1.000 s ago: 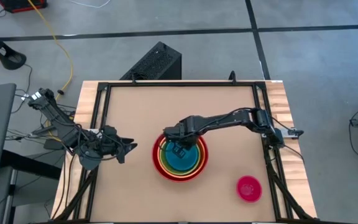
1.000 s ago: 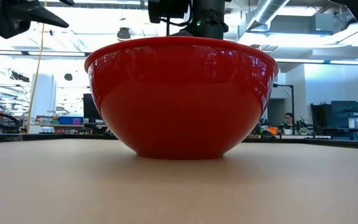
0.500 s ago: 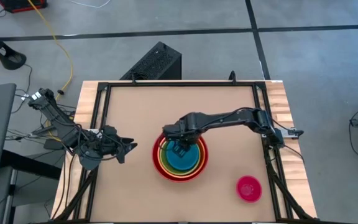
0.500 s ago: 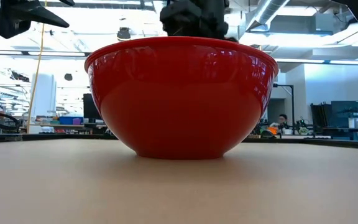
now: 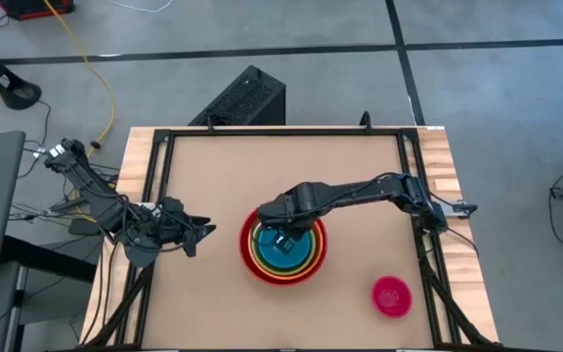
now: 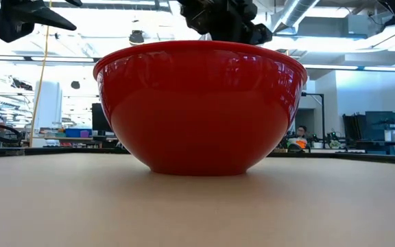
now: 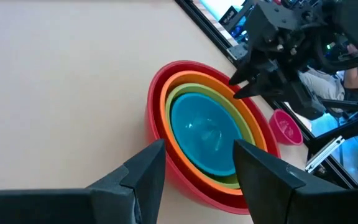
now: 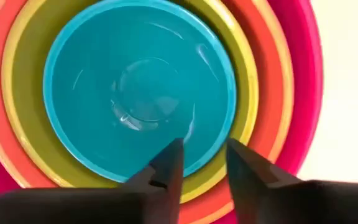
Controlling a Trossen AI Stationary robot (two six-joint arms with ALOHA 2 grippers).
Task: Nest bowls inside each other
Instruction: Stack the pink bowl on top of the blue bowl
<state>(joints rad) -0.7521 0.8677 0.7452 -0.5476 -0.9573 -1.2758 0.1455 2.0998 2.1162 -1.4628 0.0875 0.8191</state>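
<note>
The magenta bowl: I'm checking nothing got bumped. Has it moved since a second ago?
No. In the high view the magenta bowl sits at the same spot beside the table's right frame rail, apart from the nested stack.

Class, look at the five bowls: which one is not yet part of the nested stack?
The pink bowl. It sits alone near the table's right front corner, while the red, orange, green and blue bowls are nested together.

Red bowl [image 5: 258,266], orange bowl [image 7: 248,112], olive green bowl [image 8: 23,93], light blue bowl [image 8: 135,81], magenta pink bowl [image 5: 391,295]; tan table [image 5: 223,166].
</note>
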